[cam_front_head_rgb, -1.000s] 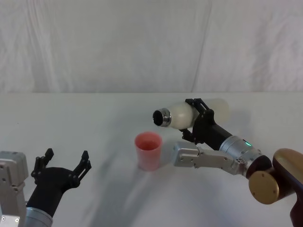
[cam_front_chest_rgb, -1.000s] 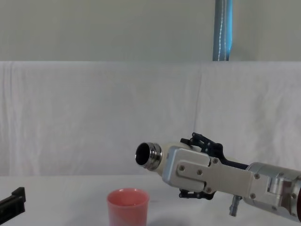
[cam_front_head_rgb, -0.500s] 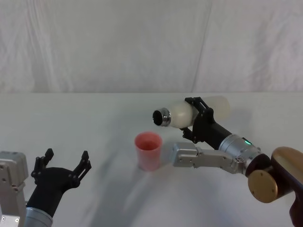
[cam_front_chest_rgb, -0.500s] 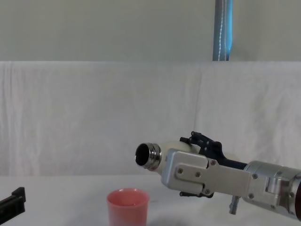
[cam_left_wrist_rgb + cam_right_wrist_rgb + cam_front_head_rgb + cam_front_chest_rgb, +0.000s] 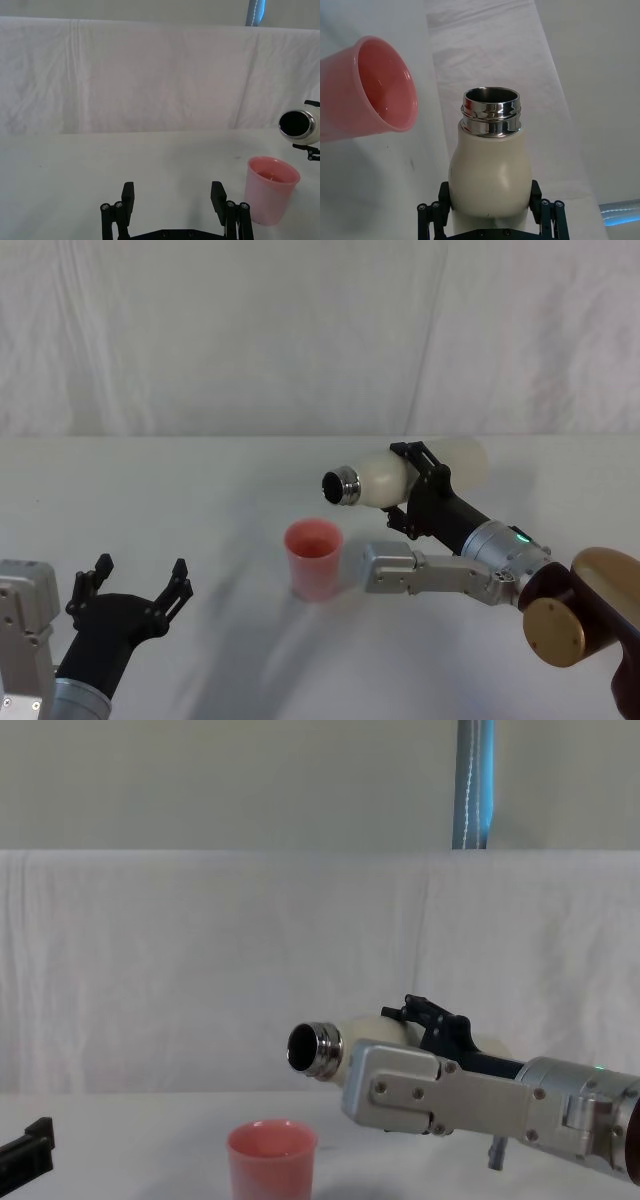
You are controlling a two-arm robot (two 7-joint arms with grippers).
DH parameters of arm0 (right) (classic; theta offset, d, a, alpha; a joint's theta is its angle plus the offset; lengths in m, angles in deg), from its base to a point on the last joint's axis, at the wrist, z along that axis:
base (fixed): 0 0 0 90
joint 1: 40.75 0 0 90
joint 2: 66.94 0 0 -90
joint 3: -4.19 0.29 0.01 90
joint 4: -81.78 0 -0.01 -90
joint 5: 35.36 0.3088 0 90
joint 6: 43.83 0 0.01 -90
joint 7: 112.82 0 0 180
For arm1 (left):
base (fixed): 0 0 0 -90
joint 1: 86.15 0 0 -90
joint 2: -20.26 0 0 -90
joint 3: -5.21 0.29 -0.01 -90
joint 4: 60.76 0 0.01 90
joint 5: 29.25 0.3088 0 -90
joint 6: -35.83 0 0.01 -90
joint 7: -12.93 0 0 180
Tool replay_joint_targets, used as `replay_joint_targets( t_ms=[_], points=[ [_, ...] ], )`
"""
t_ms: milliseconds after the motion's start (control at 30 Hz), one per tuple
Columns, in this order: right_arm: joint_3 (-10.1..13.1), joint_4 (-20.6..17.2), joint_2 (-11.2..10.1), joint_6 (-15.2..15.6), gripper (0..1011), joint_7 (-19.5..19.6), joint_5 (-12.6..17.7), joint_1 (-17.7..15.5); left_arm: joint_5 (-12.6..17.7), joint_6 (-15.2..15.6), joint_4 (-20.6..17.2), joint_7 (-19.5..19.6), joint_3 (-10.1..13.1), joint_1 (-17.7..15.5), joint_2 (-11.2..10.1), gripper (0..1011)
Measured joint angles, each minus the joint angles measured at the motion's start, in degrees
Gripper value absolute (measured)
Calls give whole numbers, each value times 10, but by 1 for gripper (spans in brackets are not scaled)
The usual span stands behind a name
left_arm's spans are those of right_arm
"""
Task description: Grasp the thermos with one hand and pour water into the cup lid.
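Observation:
My right gripper (image 5: 417, 492) is shut on the cream-white thermos (image 5: 400, 475), holding it nearly level above the table with its steel neck (image 5: 341, 487) pointing left. The open neck (image 5: 314, 1048) hangs just above and to the right of the pink cup lid (image 5: 314, 558), which stands upright on the table. In the right wrist view the thermos (image 5: 491, 170) sits between the fingers and the cup lid (image 5: 370, 90) lies to the left of its mouth. My left gripper (image 5: 138, 585) rests open near the front left, empty; the left wrist view shows the cup lid (image 5: 271, 195) ahead of it.
The table (image 5: 180, 490) is covered in white cloth, with a white draped backdrop (image 5: 300, 330) behind it. A blue pole (image 5: 474, 782) rises behind the backdrop.
The thermos has shifted very slightly upward and its far end has lifted a little. The left arm and the cup lid have not moved.

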Motion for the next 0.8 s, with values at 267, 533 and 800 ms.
replay_joint_targets(
  t_ms=[267, 533, 800],
  points=[
    [-5, -1, -4, 2, 951, 5, -10, 2, 0, 0, 0, 0, 0, 0, 0, 1001],
    [-8, -3, -6, 1, 951, 9, -17, 4, 0, 0, 0, 0, 0, 0, 0, 1001],
    [-11, -3, -8, 0, 951, 13, -22, 7, 0, 0, 0, 0, 0, 0, 0, 1001]
  ],
)
